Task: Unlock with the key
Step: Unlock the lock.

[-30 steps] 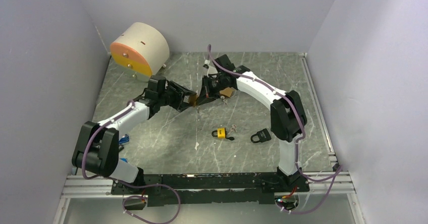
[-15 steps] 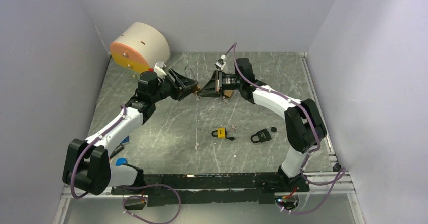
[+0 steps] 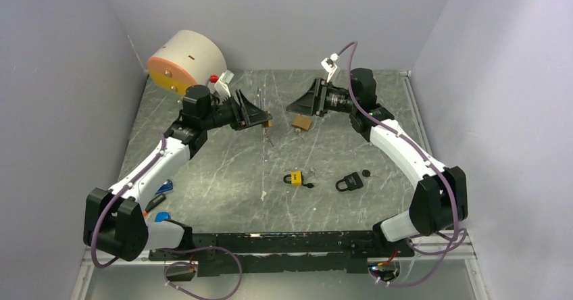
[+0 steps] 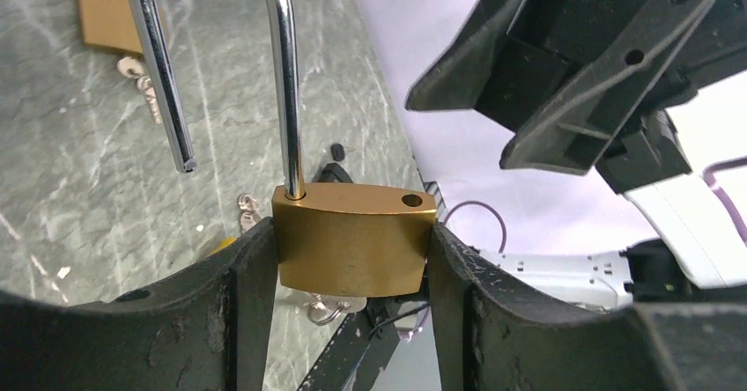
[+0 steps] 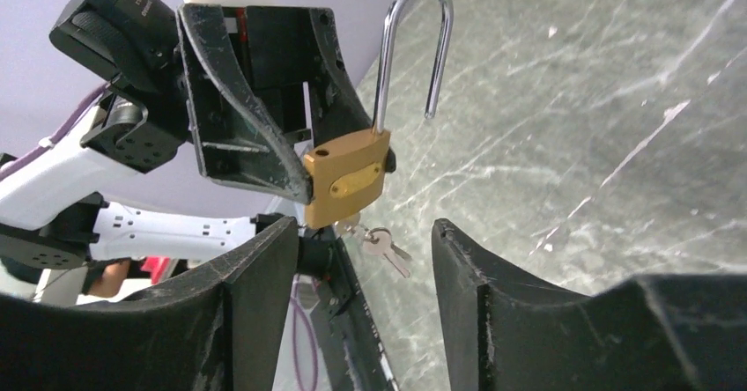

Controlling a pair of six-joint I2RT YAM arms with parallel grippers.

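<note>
brass padlock (image 4: 352,241) body looks satiny, its shackle (image 4: 286,74) is mirror-shiny steel. black plastic fingers (image 4: 247,307) either side of the padlock are matt and scuffed. tabletop (image 4: 79,197) under it looks like smooth grey marble.

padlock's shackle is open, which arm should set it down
Left: the left gripper clamps the brass padlock, shackle swung open, keys hanging below; the right gripper is open, empty, apart from it.
</note>
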